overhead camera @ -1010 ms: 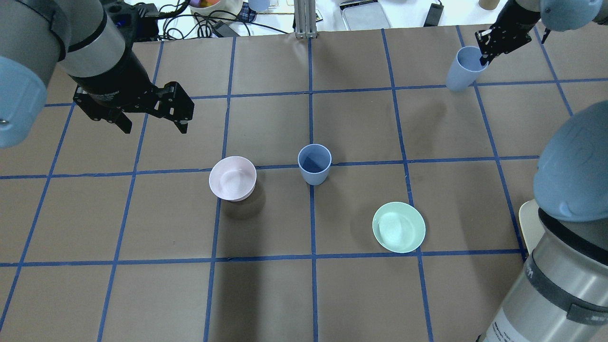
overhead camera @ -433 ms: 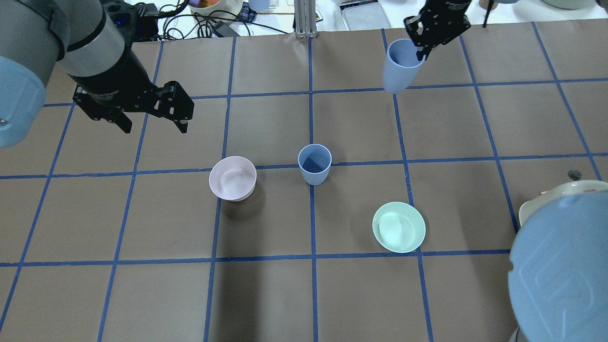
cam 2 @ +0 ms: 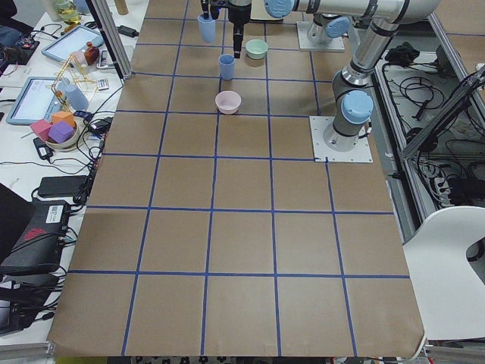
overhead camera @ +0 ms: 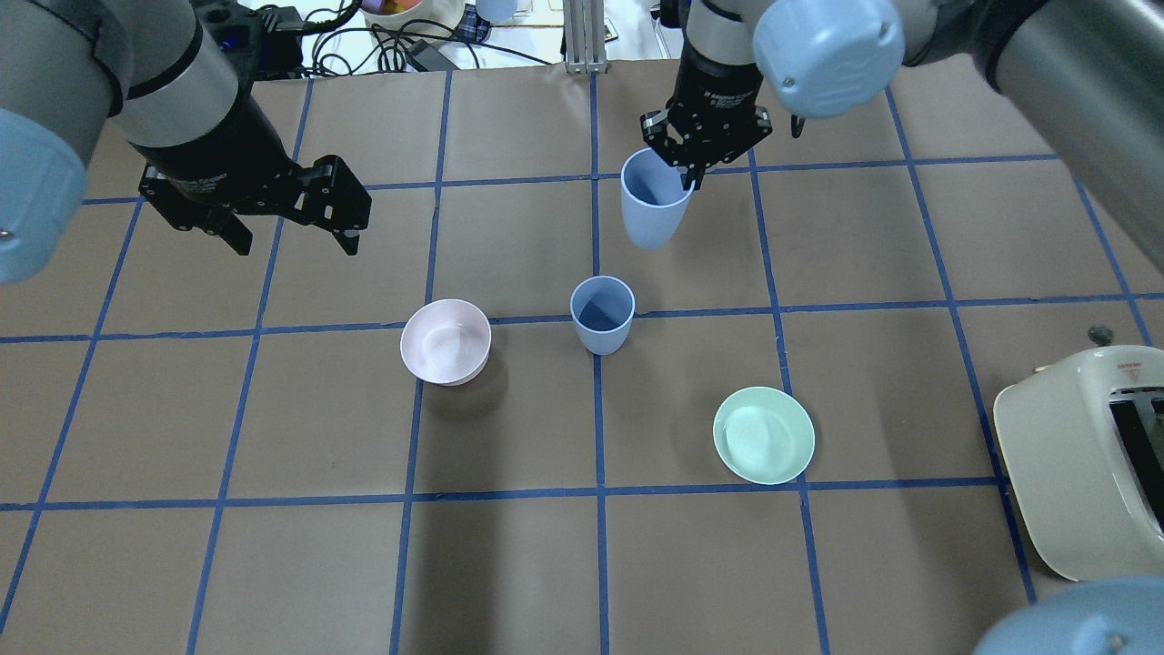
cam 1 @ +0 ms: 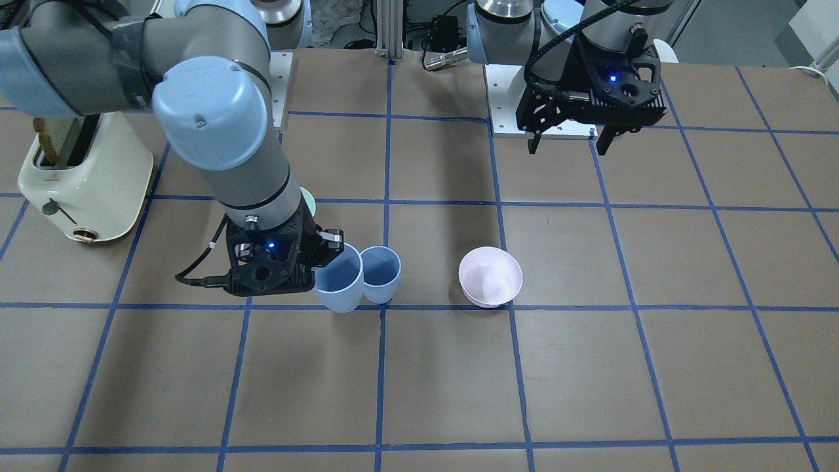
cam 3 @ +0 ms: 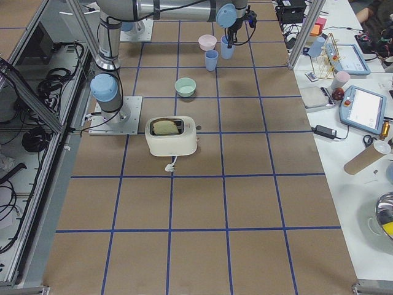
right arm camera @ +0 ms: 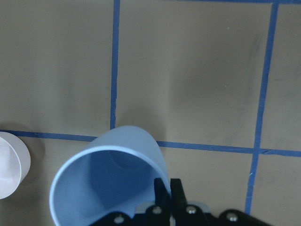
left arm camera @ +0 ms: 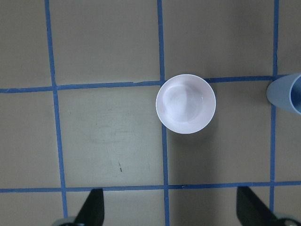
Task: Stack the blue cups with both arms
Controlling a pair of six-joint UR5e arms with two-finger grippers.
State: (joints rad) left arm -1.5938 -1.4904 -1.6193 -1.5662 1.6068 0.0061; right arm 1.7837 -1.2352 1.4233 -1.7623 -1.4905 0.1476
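Note:
One blue cup (overhead camera: 601, 314) stands upright near the table's middle; it also shows in the front view (cam 1: 382, 275). My right gripper (overhead camera: 684, 175) is shut on the rim of the second blue cup (overhead camera: 651, 207) and holds it tilted, above the table. This cup hangs just beyond the standing one, close beside it in the front view (cam 1: 339, 280). The right wrist view shows the held cup (right arm camera: 110, 181) from above, one finger (right arm camera: 175, 193) on its wall. My left gripper (overhead camera: 297, 242) is open and empty, hovering over the left half, far from both cups.
A pale pink bowl (overhead camera: 446, 341) sits left of the standing cup, below my left gripper (left arm camera: 186, 103). A mint-green bowl (overhead camera: 763, 435) sits to the near right. A cream toaster (overhead camera: 1082, 455) stands at the right edge. Cables and clutter lie beyond the far edge.
My right gripper has carried its blue cup from the far right corner leftward and nearer, close to the standing cup. The left arm and the bowls have not moved.

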